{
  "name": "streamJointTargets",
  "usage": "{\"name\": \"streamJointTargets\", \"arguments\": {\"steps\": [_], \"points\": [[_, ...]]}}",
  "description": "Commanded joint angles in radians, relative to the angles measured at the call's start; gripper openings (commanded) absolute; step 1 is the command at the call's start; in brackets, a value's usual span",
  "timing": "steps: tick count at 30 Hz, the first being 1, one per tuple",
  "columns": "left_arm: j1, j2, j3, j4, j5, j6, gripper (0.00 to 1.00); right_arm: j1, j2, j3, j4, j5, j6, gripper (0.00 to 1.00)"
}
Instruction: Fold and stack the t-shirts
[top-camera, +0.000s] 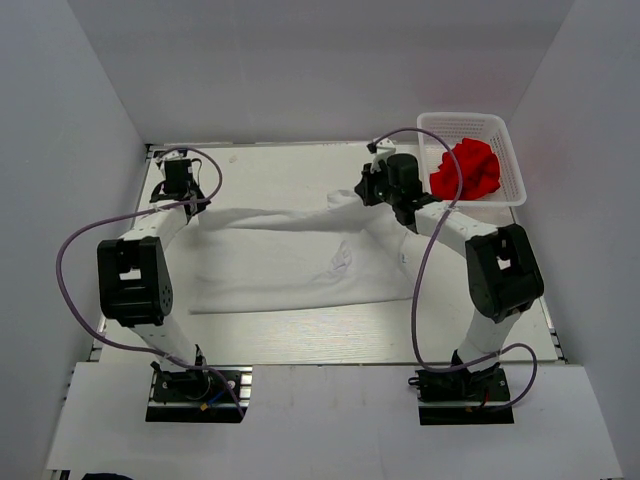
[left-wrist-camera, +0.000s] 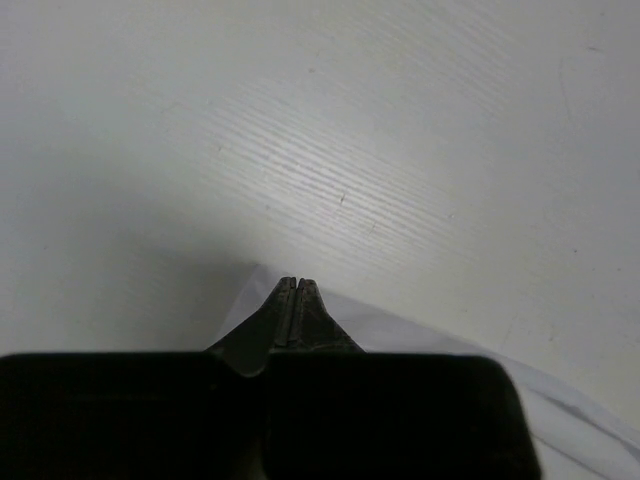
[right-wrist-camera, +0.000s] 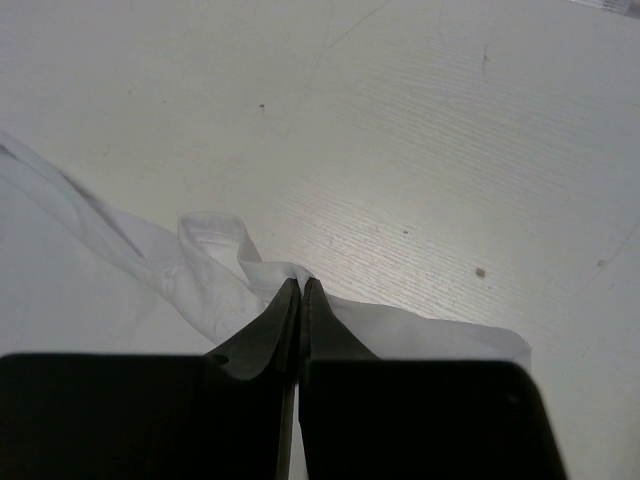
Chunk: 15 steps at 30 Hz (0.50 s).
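Left gripper (top-camera: 198, 206): we see its fingers (left-wrist-camera: 312, 305) pressed together with white cloth caught under the tips. It sits by the table's (top-camera: 270, 165) left edge, toward the far-left corner.
Right gripper (top-camera: 364, 192): we see the fingers (right-wrist-camera: 322, 320) shut tight, with a bunched fold of the same cloth pinched at the tips. It sits toward the far edge, right of the middle and just beside the basket.
White shirt (top-camera: 290, 265): we find it spread across the middle of the table. Its far edge is pulled into a narrow, stretched band between the two grippers. The rest lies mostly flat toward the near edge, with creases on its right side.
Left wrist view: we see only a corner of the white shirt (left-wrist-camera: 570, 405), passing under the closed tips onto bare table.
Right wrist view: we see the white shirt (right-wrist-camera: 205, 270) puckered into a small loop just left of the tips.
Red shirt (top-camera: 466, 168): we see it crumpled in a heap inside the basket, apart from the white shirt.
Basket (top-camera: 470, 119): white mesh, at the table's far-right corner.
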Motion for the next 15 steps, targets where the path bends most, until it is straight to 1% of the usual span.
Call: {"name": "streamJointTargets", "arguments": {"steps": [1, 2, 7, 9, 13, 15], "points": [[-0.001, -0.116, -0.044, 0.025, -0.041, -0.034, 0.0, 0.012, -0.107, -0.044, 0.059, -0.011, -0.001, 0.0], [-0.001, -0.128, -0.076, 0.025, -0.053, -0.034, 0.0, 0.015, -0.118, -0.09, 0.067, -0.006, 0.002, 0.0], [-0.01, -0.22, -0.145, 0.038, -0.089, -0.034, 0.0, 0.025, -0.212, -0.192, 0.076, 0.009, 0.016, 0.0], [-0.01, -0.245, -0.181, 0.038, -0.131, -0.062, 0.0, 0.029, -0.224, -0.231, 0.074, 0.011, 0.017, 0.0], [-0.01, -0.302, -0.248, 0.029, -0.141, -0.084, 0.0, 0.042, -0.279, -0.294, 0.082, 0.038, 0.036, 0.0], [-0.01, -0.334, -0.297, 0.019, -0.141, -0.136, 0.0, 0.048, -0.293, -0.333, 0.08, 0.046, 0.037, 0.0]]}}
